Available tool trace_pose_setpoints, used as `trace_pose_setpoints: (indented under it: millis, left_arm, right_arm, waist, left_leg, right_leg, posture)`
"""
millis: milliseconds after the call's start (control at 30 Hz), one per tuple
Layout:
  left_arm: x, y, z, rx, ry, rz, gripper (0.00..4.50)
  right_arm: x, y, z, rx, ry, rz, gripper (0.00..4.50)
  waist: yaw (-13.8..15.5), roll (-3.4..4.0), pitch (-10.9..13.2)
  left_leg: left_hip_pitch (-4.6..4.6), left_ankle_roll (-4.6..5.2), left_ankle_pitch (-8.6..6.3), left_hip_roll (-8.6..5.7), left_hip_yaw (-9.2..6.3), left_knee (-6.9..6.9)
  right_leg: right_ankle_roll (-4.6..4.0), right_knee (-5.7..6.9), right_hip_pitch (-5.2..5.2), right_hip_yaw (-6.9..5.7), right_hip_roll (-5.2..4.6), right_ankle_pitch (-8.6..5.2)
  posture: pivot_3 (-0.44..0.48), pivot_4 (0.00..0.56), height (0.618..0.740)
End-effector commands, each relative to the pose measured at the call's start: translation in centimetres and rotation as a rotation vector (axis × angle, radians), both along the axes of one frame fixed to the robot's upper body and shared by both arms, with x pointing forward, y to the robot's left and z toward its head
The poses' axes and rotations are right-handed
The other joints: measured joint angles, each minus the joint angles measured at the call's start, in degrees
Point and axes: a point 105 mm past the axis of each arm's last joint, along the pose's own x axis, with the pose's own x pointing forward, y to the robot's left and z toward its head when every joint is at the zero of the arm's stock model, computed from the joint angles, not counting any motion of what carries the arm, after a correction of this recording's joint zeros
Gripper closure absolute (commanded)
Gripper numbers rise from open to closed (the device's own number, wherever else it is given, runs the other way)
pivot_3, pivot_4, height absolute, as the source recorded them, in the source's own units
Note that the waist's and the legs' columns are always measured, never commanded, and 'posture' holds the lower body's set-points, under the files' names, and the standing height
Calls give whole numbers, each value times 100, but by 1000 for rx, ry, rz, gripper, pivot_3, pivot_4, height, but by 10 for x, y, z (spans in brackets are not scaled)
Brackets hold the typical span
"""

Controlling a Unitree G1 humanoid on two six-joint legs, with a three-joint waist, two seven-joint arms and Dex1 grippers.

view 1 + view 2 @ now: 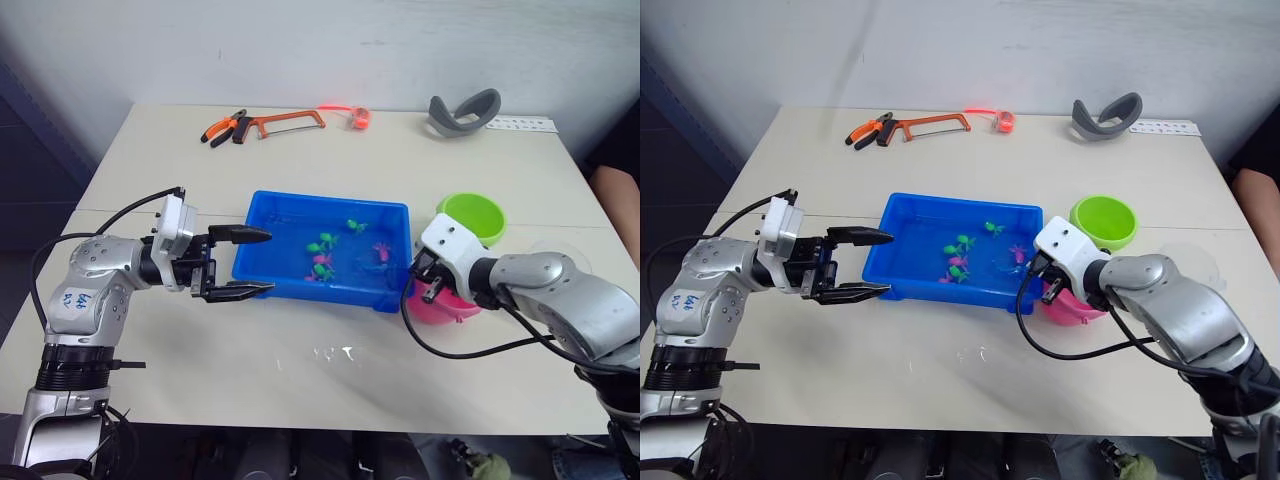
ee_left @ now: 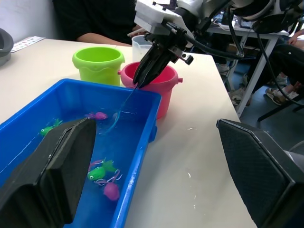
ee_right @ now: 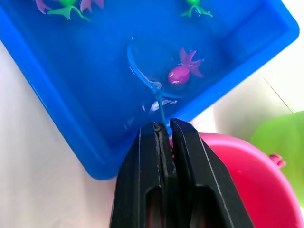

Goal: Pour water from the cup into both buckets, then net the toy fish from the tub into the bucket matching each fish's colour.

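Your right gripper (image 3: 163, 127) is pinched tight on the net (image 3: 153, 83). Its thin stick slants down from the pink bucket (image 2: 161, 83) into the blue tub (image 1: 262, 265), hoop beside a pink fish (image 3: 179, 74). Your left gripper (image 1: 243, 262) is wide open, holding nothing, at the tub's left end

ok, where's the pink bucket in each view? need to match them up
Left eye view: pink bucket at the tub's right end, mostly hidden behind the right gripper.
Right eye view: pink bucket, same spot, below the lime green bucket.
Left wrist view, beyond the blue tub, beside the green bucket.
Right wrist view, to the right of the shut fingers pinching the net.
Shared landmark: the blue tub.
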Motion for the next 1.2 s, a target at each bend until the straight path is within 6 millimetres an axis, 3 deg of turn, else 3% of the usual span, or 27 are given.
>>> trace_pose_setpoints:
  millis: [33, 333, 533, 867, 1067, 1200]
  left_arm:
    - [-1, -1, 9, -16, -48, -7, 87]
    - [11, 2, 9, -50, -56, 45, 87]
    - [18, 7, 6, -45, -58, 73, 87]
    - [20, -5, 5, -61, -46, 20, 87]
    - [21, -14, 6, -68, -39, -25, 87]
    - [21, -21, 7, -76, -37, -56, 87]
  right_arm:
    - [2, 0, 10, -55, -112, 10, 4500]
    - [-2, -11, -7, -74, -248, 18, 4500]
    - [-10, -16, 12, -56, -407, 38, 4500]
    - [-37, -27, 30, 17, -538, 12, 4500]
    - [-55, -30, 31, 100, -522, 29, 4500]
    - [-59, -44, 39, 127, -535, -23, 4500]
  waist:
    - [-3, 0, 0]
    - [18, 0, 0]
    - [17, -1, -1]
    - [10, -1, -1]
    - [10, -1, -1]
    - [6, -1, -1]
  left_leg:
    - [0, 0, 0, 0, 1, 1]
    - [1, 0, 1, -2, 2, 1]
    - [4, 0, 3, -2, 5, 3]
    - [10, -3, 5, 1, 8, 3]
    - [10, -4, 6, 1, 8, 3]
    - [12, -5, 7, 3, 9, 4]
  right_leg:
    - [0, 2, 0, 1, 6, 0]
    - [1, 1, 1, 0, 14, 0]
    - [2, 9, 1, 0, 17, 1]
    - [2, 18, 0, 5, 24, 1]
    - [2, 19, 0, 13, 31, 1]
    - [2, 22, -1, 18, 38, 1]
  posture:
    - [0, 150, 740]
    - [0, 150, 740]
    - [0, 150, 740]
    - [0, 150, 740]
    - [0, 150, 740]
    - [0, 150, 740]
